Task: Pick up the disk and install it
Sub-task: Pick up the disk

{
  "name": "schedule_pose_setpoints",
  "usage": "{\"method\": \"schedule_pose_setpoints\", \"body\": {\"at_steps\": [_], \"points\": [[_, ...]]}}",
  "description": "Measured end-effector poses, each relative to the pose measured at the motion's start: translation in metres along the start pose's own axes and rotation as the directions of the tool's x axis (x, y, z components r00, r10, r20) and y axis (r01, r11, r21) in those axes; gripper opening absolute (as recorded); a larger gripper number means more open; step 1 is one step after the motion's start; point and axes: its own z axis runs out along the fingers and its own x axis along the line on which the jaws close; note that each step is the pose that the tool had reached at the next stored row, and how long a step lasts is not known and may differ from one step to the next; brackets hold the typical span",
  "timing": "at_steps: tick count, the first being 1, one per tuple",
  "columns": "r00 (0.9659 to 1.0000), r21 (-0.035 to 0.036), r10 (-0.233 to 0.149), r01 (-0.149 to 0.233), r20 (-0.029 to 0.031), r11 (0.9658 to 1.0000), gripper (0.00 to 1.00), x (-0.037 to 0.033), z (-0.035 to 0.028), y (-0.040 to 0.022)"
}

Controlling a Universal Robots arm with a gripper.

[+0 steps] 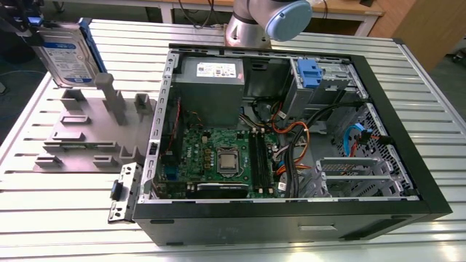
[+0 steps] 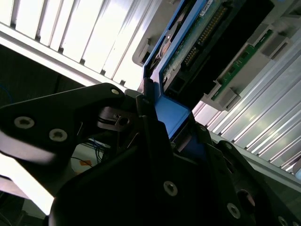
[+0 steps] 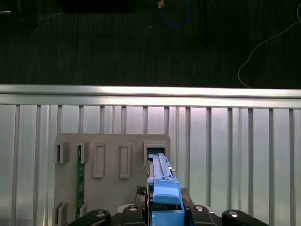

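Disk [image 1: 65,54] held upright at the far corner of the table on the exterior view's left, label face toward the camera, one blue side rail along its edge on the exterior view's right. Gripper [image 1: 18,24] holds it by the upper end. In the second wrist view the dark fingers [image 2: 149,134] are drawn in narrow on either side of the blue end tab [image 2: 173,117] and touch it, with the circuit-board side of the disk running away beyond them. In the first wrist view the disk [image 3: 161,172] appears edge-on, its far end at a slot of the grey holder [image 3: 113,188]; whether that end sits in the slot or hangs just above it cannot be told. A narrow green board [image 3: 80,176] stands in another slot of the same holder. The holder lies flat on the slatted metal table [image 1: 65,218], just beside the open computer case [image 1: 400,125], on the exterior view's left of it. Inside the case: grey power-supply box [image 1: 211,82] at the far side, motherboard [image 1: 218,158] nearer the camera, and a separate blue caddy [image 1: 309,73] in the drive bay toward the exterior view's right, well apart from the disk. Base of the arm [image 1: 266,22] stands behind the case
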Motion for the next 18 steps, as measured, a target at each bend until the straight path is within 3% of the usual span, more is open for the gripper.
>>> {"method": "schedule_pose_setpoints", "body": {"at_steps": [13,15,18], "points": [[1.0000,0.0000,0.000,0.000,0.0000,1.0000,0.36,-0.0001,-0.0032,0.0001],[0.9997,0.0000,0.000,0.000,0.0262,1.0000,0.36,-0.0001,-0.0040,0.0001],[0.9997,0.0000,0.000,0.000,0.0261,1.0000,0.36,-0.0001,-0.0040,0.0001]]}}
